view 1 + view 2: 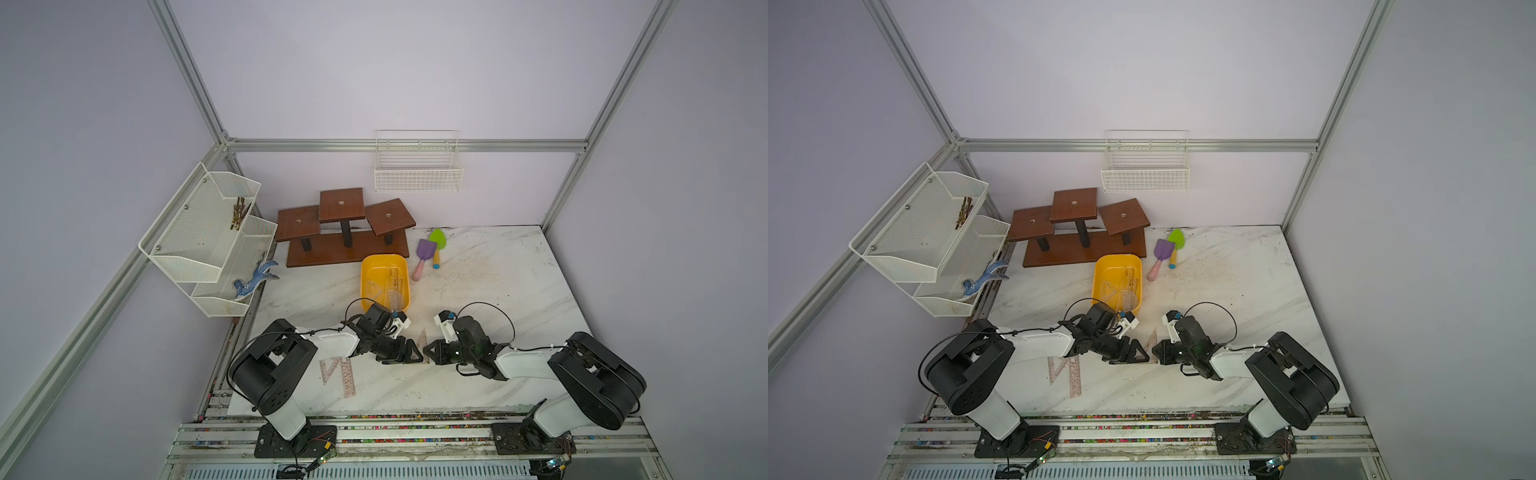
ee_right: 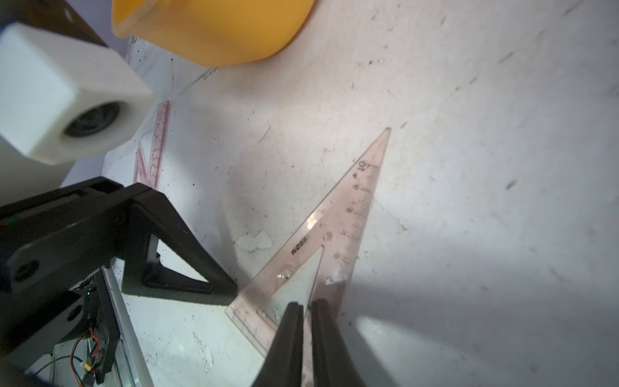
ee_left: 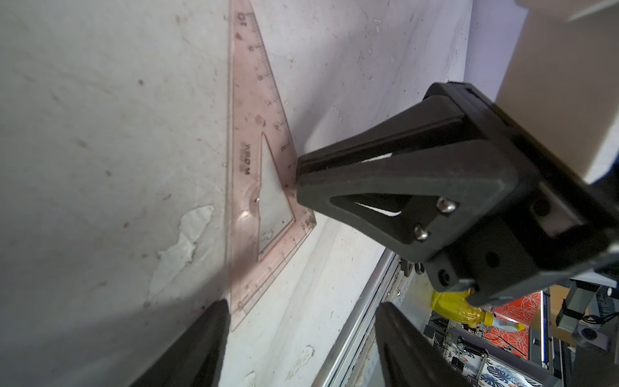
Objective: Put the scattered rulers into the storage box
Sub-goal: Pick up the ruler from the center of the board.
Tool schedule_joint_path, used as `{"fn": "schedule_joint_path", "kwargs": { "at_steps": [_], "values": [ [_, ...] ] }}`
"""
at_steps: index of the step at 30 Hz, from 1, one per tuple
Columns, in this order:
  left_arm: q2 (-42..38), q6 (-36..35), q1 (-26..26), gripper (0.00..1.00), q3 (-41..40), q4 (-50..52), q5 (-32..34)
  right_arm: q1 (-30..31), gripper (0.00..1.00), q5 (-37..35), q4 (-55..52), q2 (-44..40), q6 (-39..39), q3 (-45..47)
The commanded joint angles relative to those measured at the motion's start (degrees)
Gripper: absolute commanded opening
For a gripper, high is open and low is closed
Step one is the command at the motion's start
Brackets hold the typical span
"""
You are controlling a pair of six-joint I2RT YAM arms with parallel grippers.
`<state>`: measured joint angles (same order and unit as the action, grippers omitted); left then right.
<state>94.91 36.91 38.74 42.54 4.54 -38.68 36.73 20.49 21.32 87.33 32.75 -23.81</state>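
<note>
Marble-look tabletop [image 1: 478, 291], white and scuffed, purple walls behind. Pinkish see-through triangle ruler [image 3: 248, 140] lay flat on it between the two claws, near the front edge. Its long axis ran away from the robot. The sharp tip pointed to the far side, roughly toward the yellow box [image 1: 363, 282], and the short wide end sat nearest the front. Both claws came at it crosswise, one from each side.

Of the two, the right claw [image 2: 306, 303] was closed almost tight, only a slit between the fingers. Its tips rested on the ruler's scaled edge near the wide end. That looked like pinning, not clasping; the piece lay unlifted.

Opposite, the left claw [image 3: 303, 305] stood wide open and empty. One of its fingertips [image 3: 217, 315] sat just beside the wide end's corner. The other was out past the ruler, toward the table's front edge. So the short end lay just ahead of its gap.

Both arms were at the piece. The box sat just beyond the left claw's wrist, so the left arm was likely the better carrier. Thin flat plastic was likely hard to get a finger under unless an edge tipped up.

Several rulers [image 1: 392, 286] already lay in the box. Two more rulers [image 1: 347, 376] lay behind the left claw, partly under its forearm.
</note>
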Motion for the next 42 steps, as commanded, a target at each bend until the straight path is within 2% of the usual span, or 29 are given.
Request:
{"fn": "schedule_joint_path", "kwargs": {
  "at_steps": [1,7,16,42],
  "values": [
    [0.39,-0.09,0.59,0.72,0.31,4.76,4.1,-0.27,0.15,0.25,-0.7,0.56,0.1,1.65],
    [-5.23,-1.91,0.46,0.75,3.2,11.83,8.68,-0.49,0.15,0.77,0.45,2.47,0.17,2.53],
    [0.95,0.6,1.03,0.75,1.53,5.9,4.6,-0.61,0.15,1.17,1.62,3.33,0.53,2.96],
    [-0.1,0.38,1.86,0.75,1.53,8.25,7.55,-1.01,0.15,0.43,2.14,1.66,1.52,6.22]
  ]
}}
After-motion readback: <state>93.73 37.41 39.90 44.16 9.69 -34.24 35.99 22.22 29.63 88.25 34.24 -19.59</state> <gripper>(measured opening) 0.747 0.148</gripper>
